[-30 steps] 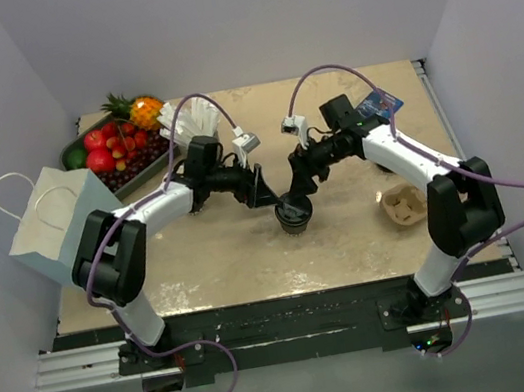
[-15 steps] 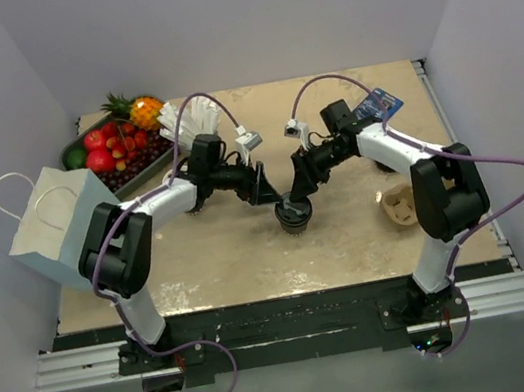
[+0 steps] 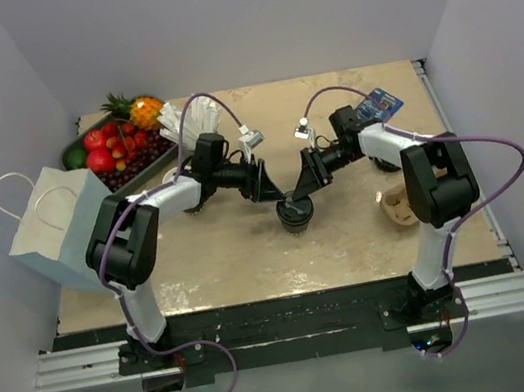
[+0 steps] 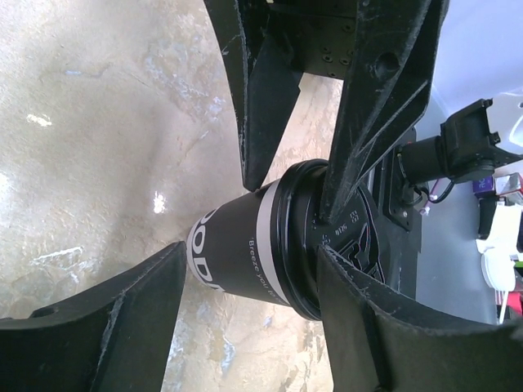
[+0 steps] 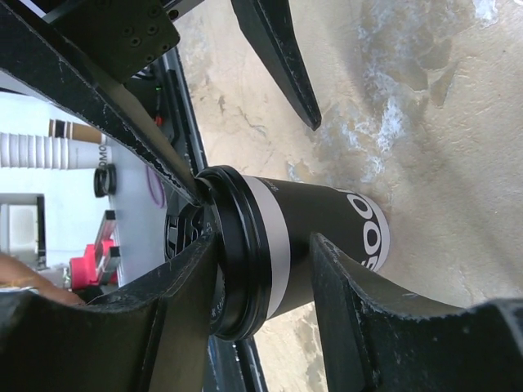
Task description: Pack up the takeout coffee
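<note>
Top view: the cup (image 3: 294,213) stands upright on the table (image 3: 233,262), near the middle and in front of both arms, with its black lid (image 3: 294,211) on. The left gripper (image 3: 272,192) reaches in from the left and the right gripper (image 3: 303,187) from the right. Their fingertips meet over the cup's far edge. A paper bag (image 3: 49,228) stands at the table's left edge, fruit (image 3: 106,147) lies at the far left corner, and a carrier (image 3: 403,204) sits near the right edge, well apart from the cup.

Left wrist view: the left gripper (image 4: 253,249) has its fingers wide, one on each side of the cup (image 4: 237,253). The finger (image 4: 106,327) by the cup's base stands clear of it, with bare table between. The other finger (image 4: 376,327) overlaps the lid's (image 4: 298,245) rim. The right gripper (image 4: 286,204) comes in from above, one finger ending at the cup's wall just under the lid and the other lying across the lid's top.

Right wrist view: the right gripper (image 5: 265,237) has its fingers narrower, close about the cup (image 5: 327,229). One finger (image 5: 147,327) lies against the lid (image 5: 233,245) and the other (image 5: 384,327) meets the cup's wall. Whether they press it cannot be told. Of the left gripper (image 5: 255,159), one finger hangs clear above the cup and one runs down to the lid's edge.
</note>
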Controlling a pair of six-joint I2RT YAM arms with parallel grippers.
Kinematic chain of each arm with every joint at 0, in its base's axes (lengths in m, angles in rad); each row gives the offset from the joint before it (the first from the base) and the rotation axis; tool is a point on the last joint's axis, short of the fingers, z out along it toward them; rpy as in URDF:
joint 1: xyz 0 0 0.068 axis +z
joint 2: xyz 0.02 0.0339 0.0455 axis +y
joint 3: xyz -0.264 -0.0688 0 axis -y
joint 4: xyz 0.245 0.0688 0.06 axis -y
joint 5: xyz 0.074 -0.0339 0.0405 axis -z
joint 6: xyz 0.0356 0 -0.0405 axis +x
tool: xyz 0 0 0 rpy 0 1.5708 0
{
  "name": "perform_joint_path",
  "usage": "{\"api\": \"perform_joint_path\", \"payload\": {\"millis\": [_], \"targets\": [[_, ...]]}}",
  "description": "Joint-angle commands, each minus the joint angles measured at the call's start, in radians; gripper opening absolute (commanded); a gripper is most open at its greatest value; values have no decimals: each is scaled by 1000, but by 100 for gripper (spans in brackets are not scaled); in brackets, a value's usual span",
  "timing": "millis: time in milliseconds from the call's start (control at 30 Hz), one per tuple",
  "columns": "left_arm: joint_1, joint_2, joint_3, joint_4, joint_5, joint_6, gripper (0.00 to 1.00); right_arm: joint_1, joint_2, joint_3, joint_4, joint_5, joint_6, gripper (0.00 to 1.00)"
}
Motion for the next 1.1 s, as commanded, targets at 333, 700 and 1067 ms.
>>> {"api": "perform_joint_path", "payload": {"millis": [333, 700, 1067], "targets": [[8, 109, -7, 0, -78, 21, 65, -54, 99, -91, 118, 16, 82, 49], [6, 102, -1, -14, -68, 50, 65, -57, 90, -99, 92, -10, 18, 50], [8, 2, 30, 26, 83, 64, 76, -58, 26, 47, -115, -64, -138, 72]]}}
